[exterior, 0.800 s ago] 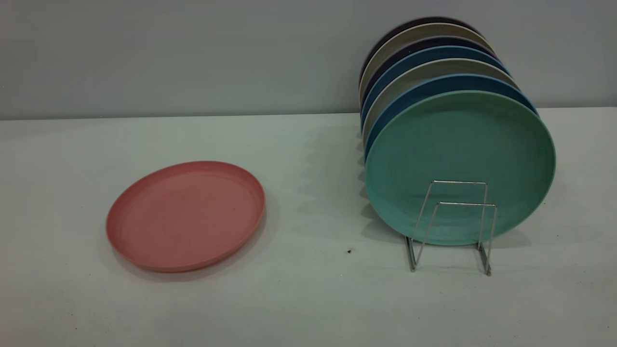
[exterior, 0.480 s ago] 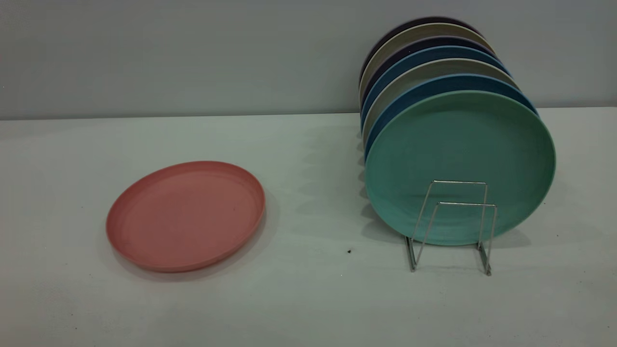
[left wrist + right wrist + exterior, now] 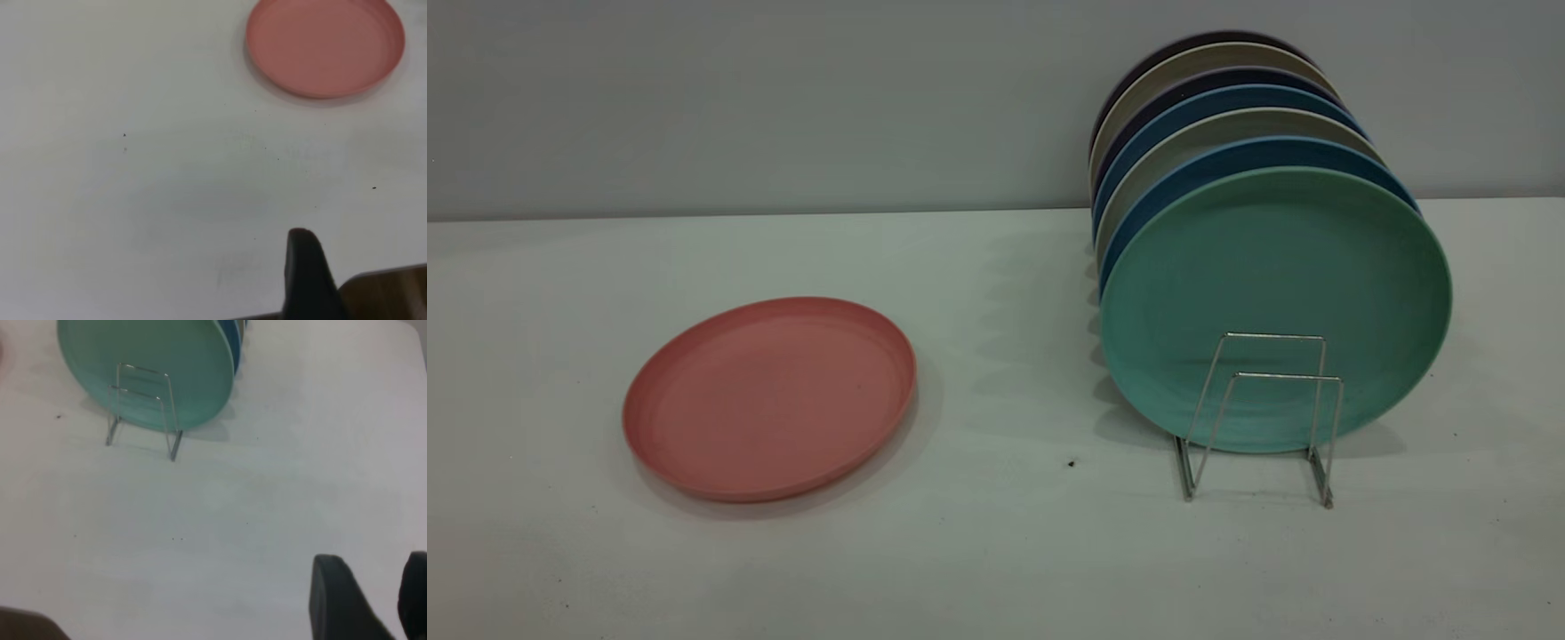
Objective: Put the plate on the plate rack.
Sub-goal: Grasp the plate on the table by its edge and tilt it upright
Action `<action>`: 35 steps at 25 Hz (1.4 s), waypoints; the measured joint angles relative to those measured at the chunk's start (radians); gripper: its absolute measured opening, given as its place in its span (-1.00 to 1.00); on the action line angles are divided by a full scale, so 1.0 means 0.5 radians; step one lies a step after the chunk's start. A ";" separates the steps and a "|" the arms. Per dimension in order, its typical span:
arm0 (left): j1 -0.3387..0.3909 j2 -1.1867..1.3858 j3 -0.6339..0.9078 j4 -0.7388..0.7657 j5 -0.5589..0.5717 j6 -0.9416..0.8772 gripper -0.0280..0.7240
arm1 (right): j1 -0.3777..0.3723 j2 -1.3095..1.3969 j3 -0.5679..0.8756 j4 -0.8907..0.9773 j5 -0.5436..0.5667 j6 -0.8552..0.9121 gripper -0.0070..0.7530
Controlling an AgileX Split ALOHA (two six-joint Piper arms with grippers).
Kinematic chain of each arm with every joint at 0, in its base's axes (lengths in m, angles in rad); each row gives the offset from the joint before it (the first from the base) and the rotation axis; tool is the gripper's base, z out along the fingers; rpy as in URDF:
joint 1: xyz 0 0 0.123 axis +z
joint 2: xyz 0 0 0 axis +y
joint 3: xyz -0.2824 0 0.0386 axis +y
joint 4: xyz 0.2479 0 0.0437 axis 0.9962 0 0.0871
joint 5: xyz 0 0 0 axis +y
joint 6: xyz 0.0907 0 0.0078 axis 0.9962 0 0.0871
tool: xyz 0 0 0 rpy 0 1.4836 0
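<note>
On the white table point(image 3: 996, 551) the pink plate point(image 3: 769, 397) lies flat, face up, well apart from the plate rack point(image 3: 1263, 418), and we have not touched it yet. We read this as the very start: reach first, grasp after. Our left gripper point(image 3: 303, 280) shows only one dark finger point(image 3: 301, 267) at the table's near edge, so we cannot tell how wide it stands; it holds nothing, and the plate sits well ahead of it. Our right gripper point(image 3: 373, 600) hangs near its own table edge, two fingers point(image 3: 333, 593) apart with a gap between them, empty. The rack stands loaded with upright plates, the green plate point(image 3: 1276, 302) at the front, and two bare wire loops free before it. A round plate has no long axis; its face points straight up. Next, we judge, it must be pinched by the rim, tipped on edge and slotted behind a free loop.
</note>
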 joint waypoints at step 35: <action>-0.288 0.929 -0.083 0.385 -0.352 -0.650 0.30 | 0.381 0.454 -0.089 -0.110 -0.226 0.096 -0.34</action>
